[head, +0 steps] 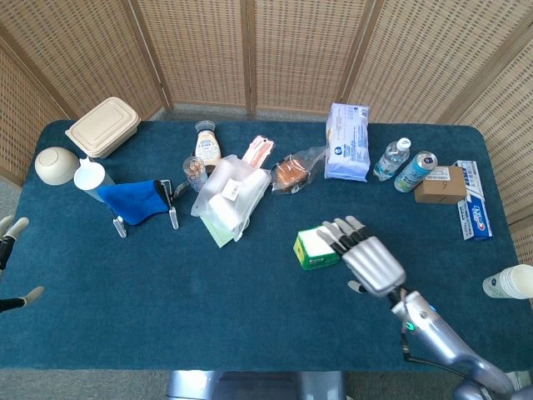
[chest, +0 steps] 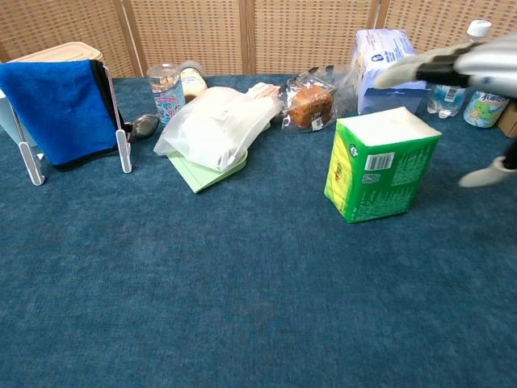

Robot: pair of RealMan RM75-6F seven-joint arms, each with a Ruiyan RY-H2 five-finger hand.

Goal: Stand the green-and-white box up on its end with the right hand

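The green-and-white box (head: pixel 313 248) lies on the blue table near the middle, white face up; in the chest view the box (chest: pixel 378 165) shows its green sides and a barcode. My right hand (head: pixel 367 260) hovers just right of it, fingers spread over the box's right edge, holding nothing. In the chest view the right hand (chest: pixel 456 69) is blurred above and right of the box, its thumb hanging lower to the right. Whether the fingertips touch the box is unclear. My left hand (head: pixel 10 250) shows only as fingertips at the left edge, spread apart.
A clear bag on a green sheet (head: pixel 226 200), a bread packet (head: pixel 291 172), a tissue pack (head: pixel 346 142), a bottle (head: pixel 391 158), a can (head: pixel 414 171), a brown carton (head: pixel 440 184), toothpaste (head: pixel 472 210), a blue cloth on a rack (head: pixel 133 201) and a paper cup (head: pixel 510 282) surround the box.
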